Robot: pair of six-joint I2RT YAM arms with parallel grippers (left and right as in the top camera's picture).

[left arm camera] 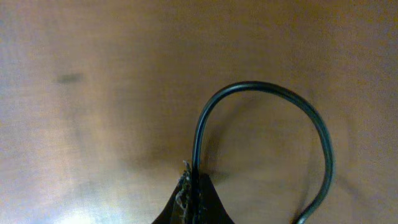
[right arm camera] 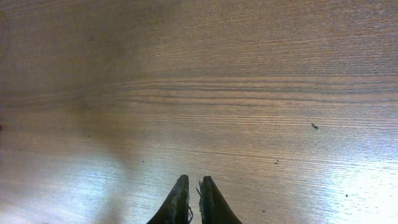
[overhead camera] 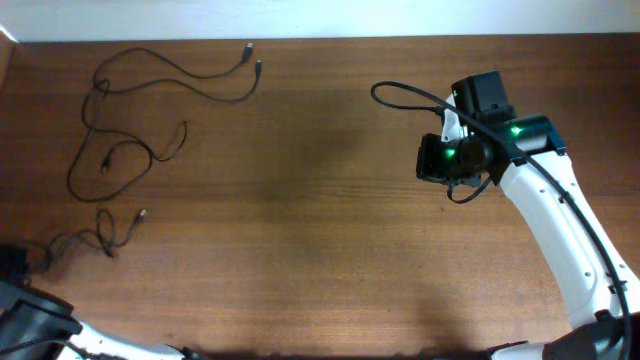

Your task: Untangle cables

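Note:
Several thin black cables (overhead camera: 150, 75) lie loose and wavy on the far left of the wooden table, their small plugs near the back edge. A shorter cable (overhead camera: 100, 235) runs toward my left gripper (overhead camera: 18, 262) at the left edge. In the left wrist view my left gripper (left arm camera: 191, 182) is shut on a black cable (left arm camera: 267, 88), which arches up from the fingertips and curves down to the right. My right gripper (overhead camera: 428, 160) hovers over bare wood at the right, far from the cables. In the right wrist view its fingers (right arm camera: 191, 182) are together with nothing between them.
A thicker black arm cable (overhead camera: 410, 92) loops off the right arm's wrist. The wooden table (overhead camera: 300, 220) ends at a pale wall along the back edge. A small dark speck (right arm camera: 314, 126) marks the wood in the right wrist view.

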